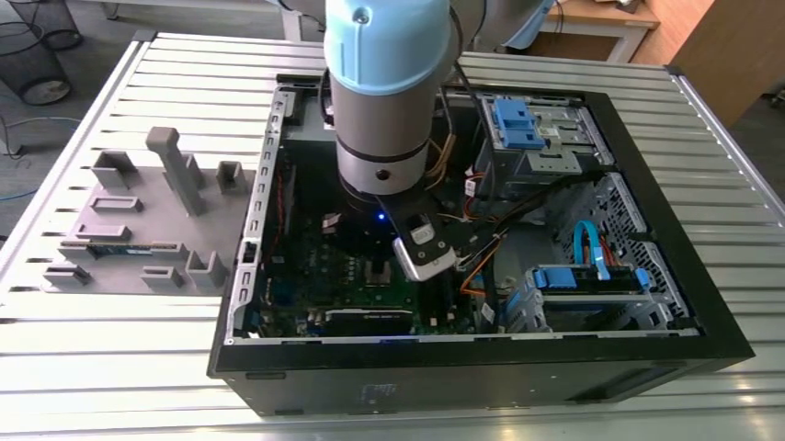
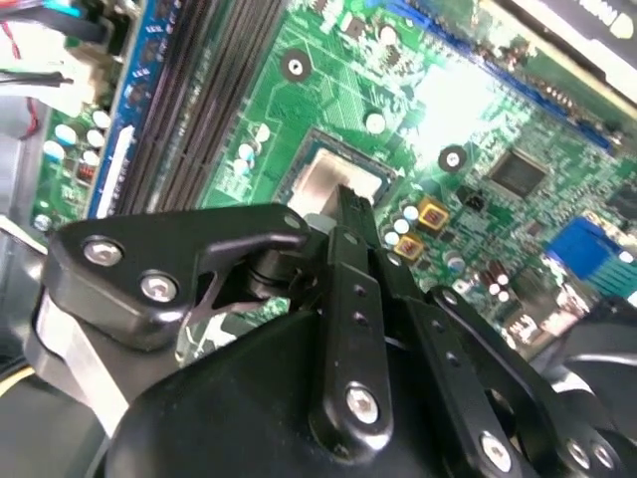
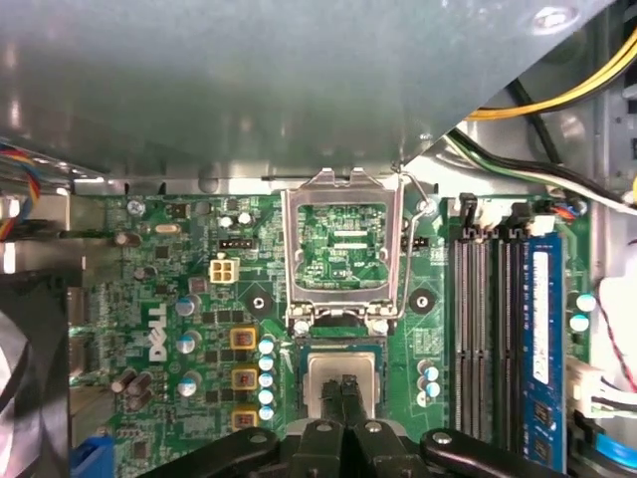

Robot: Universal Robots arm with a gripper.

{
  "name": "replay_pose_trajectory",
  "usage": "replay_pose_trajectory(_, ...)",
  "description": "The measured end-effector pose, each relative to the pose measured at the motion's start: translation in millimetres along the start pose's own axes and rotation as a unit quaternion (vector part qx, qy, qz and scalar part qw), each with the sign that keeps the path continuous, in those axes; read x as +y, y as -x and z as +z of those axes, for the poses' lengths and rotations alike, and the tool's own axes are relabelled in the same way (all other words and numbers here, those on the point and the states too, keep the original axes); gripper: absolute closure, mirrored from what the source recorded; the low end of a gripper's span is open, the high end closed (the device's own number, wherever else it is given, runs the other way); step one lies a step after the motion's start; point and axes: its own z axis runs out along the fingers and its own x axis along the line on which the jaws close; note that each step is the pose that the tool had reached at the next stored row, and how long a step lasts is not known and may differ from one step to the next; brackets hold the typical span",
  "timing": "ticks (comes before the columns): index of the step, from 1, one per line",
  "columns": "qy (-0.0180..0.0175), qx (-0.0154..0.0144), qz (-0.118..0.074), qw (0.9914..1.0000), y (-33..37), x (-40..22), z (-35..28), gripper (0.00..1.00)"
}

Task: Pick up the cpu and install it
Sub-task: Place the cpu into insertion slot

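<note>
The cpu (image 3: 323, 370) is a small silver-topped square lying flat in its socket on the green motherboard (image 3: 189, 299). The socket's metal load frame (image 3: 343, 189) stands flipped up beside it. My gripper (image 3: 345, 386) is directly over the cpu, its two thin black fingers pressed together at the middle of the chip's top, with silver showing on both sides of them. In the second wrist view the gripper (image 2: 350, 204) ends at the edge of the cpu (image 2: 323, 179). In the exterior view my arm (image 1: 381, 92) reaches down into the open computer case (image 1: 638, 138).
Memory slots with a blue stick (image 3: 540, 319) run beside the socket. Yellow and black cables (image 3: 557, 95) cross near the case wall. A grey parts fixture (image 1: 135, 220) sits on the slatted table at the exterior view's left. Blue drive cages (image 1: 528, 124) stand at the case's right.
</note>
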Motion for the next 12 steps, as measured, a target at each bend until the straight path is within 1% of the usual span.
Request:
replay_pose_trajectory(1, 0.0002, -0.0069, 0.000, 0.99998, -1.6, 0.0, -0.1, 0.89)
replay_pose_trajectory(2, 0.0002, -0.0102, 0.000, 0.99995, -2.1, 0.0, -0.1, 0.89)
replay_pose_trajectory(3, 0.0003, -0.0107, 0.000, 0.99994, -2.0, 0.0, 0.0, 0.89)
replay_pose_trajectory(5, 0.0001, -0.0107, 0.000, 0.99994, -2.0, -0.1, -1.2, 0.89)
replay_pose_trajectory(9, 0.0002, -0.0107, 0.000, 0.99994, -1.6, 0.1, -9.8, 0.89)
replay_pose_trajectory(12, 0.0002, -0.0107, 0.000, 0.99994, -1.5, 0.1, -14.4, 0.89)
